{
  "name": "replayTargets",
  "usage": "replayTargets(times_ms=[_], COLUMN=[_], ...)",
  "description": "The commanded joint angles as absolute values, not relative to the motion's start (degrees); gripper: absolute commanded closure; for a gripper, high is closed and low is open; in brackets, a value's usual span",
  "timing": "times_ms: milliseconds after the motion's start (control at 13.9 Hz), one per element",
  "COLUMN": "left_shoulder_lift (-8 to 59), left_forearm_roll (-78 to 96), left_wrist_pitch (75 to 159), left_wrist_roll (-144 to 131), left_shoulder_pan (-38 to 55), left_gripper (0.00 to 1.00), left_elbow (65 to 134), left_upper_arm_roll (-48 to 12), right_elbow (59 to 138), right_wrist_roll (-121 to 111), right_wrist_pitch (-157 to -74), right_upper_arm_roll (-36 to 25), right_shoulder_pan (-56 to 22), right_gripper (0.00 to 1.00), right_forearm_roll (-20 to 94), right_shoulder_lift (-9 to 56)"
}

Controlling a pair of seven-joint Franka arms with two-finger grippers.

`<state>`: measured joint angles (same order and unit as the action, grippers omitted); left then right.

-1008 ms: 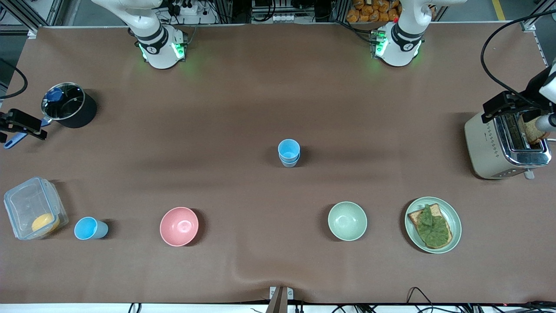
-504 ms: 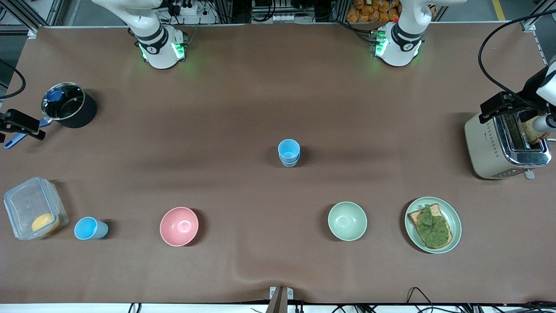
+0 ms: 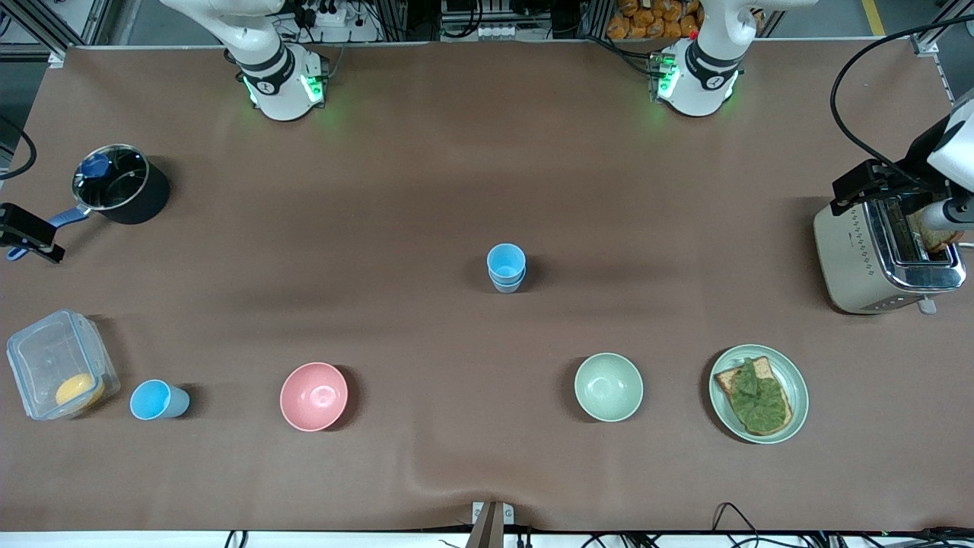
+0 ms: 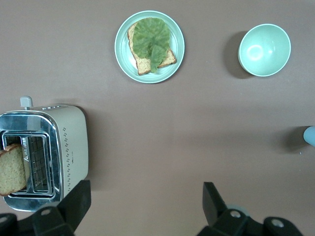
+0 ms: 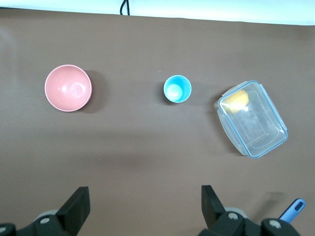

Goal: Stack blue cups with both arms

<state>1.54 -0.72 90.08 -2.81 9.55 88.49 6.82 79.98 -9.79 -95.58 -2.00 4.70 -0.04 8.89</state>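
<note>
Two blue cups (image 3: pixel 506 268) stand nested as one stack in the middle of the table. A third blue cup (image 3: pixel 158 400) (image 5: pixel 177 89) stands upright beside the clear container, toward the right arm's end. My left gripper (image 4: pixel 145 202) hangs open and empty over the table beside the toaster, and shows in the front view (image 3: pixel 875 183) at the left arm's end. My right gripper (image 5: pixel 145 202) is also open and empty, high over bare table, at the front view's edge (image 3: pixel 23 234) by the pot's handle. An edge of the cup stack (image 4: pixel 310 136) shows in the left wrist view.
A pink bowl (image 3: pixel 313 396) and a pale green bowl (image 3: pixel 608 387) sit nearer the front camera than the stack. A plate with toast and lettuce (image 3: pixel 791 369), a toaster (image 3: pixel 852 259), a clear lidded container (image 3: pixel 46 350) and a black pot (image 3: pixel 144 202) stand toward the table's ends.
The right gripper has slid farther toward the right arm's end of the table. The left gripper has shifted slightly over the toaster. No cup has moved.
</note>
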Motion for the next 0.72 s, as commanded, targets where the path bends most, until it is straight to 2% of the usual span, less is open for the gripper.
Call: replayTargets(times_ms=[0, 648], left_shoulder_lift=[1.6, 1.4], left_forearm_roll=[0.5, 0.5], left_wrist_pitch=[89.4, 89.3], left_wrist_roll=[-3.8, -3.9], left_shoulder_pan=[9.1, 9.4], left_gripper=[0.00, 0.00], left_elbow=[87.6, 87.6], left_upper_arm_roll=[6.5, 6.5], right_elbow=[78.7, 79.4], right_wrist_roll=[-9.9, -7.1], right_wrist_pitch=[-95.4, -93.9], right_upper_arm_roll=[-1.8, -1.6], right_shoulder_pan=[4.5, 4.0], right_gripper=[0.00, 0.00], right_forearm_roll=[-0.9, 0.7], right_shoulder_lift=[9.4, 9.4])
